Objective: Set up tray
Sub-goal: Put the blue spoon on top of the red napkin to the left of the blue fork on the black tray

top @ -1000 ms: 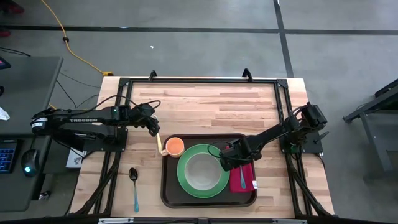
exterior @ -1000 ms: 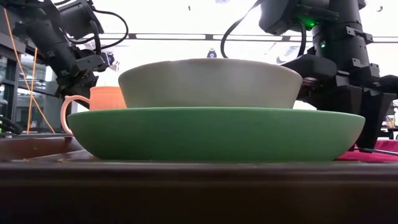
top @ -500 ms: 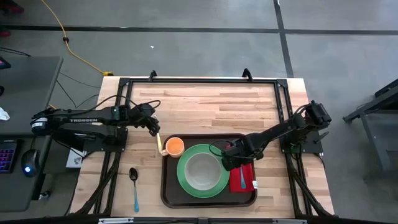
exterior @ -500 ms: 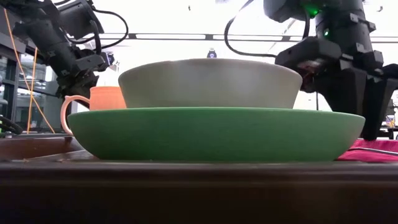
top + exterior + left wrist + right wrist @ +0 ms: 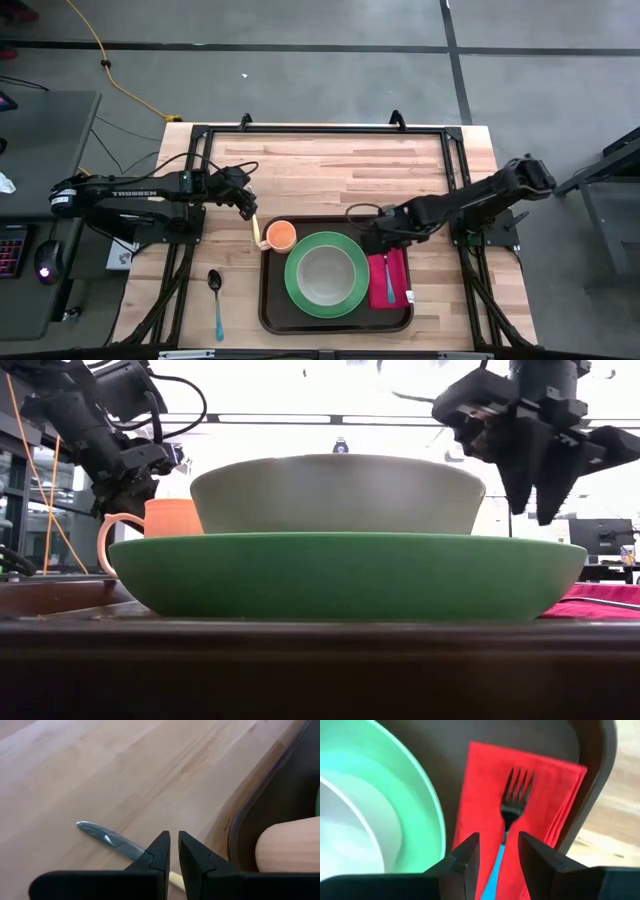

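The left gripper point(image 5: 252, 212), part open and empty above a knife point(image 5: 111, 841), sits just left of the tray point(image 5: 270, 310), blade pointing away from it.

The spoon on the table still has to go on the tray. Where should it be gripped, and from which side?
Probably grip the spoon at mid-handle, coming straight down from above. It lies flat on the bare wood left of the tray, dark bowl toward the table's far edge, thin blue handle toward the near edge, so fingers should close across the handle's narrow width.
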Robot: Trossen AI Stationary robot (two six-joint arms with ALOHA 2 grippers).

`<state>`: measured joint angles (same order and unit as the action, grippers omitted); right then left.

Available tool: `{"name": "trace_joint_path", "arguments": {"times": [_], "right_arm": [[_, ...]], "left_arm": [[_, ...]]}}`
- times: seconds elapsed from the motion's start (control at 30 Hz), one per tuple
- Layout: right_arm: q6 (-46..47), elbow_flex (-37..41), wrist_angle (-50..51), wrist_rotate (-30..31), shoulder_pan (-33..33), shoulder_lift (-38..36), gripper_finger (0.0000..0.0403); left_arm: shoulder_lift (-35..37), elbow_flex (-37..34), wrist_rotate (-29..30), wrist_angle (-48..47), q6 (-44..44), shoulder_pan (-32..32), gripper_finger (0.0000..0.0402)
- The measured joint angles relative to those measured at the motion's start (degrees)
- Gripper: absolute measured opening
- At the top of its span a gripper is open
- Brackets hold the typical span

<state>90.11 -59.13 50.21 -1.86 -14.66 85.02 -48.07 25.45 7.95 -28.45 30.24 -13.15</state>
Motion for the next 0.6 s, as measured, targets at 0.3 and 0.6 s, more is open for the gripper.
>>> {"name": "trace_joint_path", "arguments": {"times": [0.3,0.6], "right_arm": [[-2.88,0.00,0.52,6.72,2.60,-2.75,0.0112],[-9.58,0.00,-0.25,11.99,6.71,-2.95,0.0112]], "left_arm": [[-0.01,0.00,-0.64,0.00,0.00,0.02,0.0067],[-0.01,0.37,-1.60,-1.13,-0.14,0.02,0.0067]]}}
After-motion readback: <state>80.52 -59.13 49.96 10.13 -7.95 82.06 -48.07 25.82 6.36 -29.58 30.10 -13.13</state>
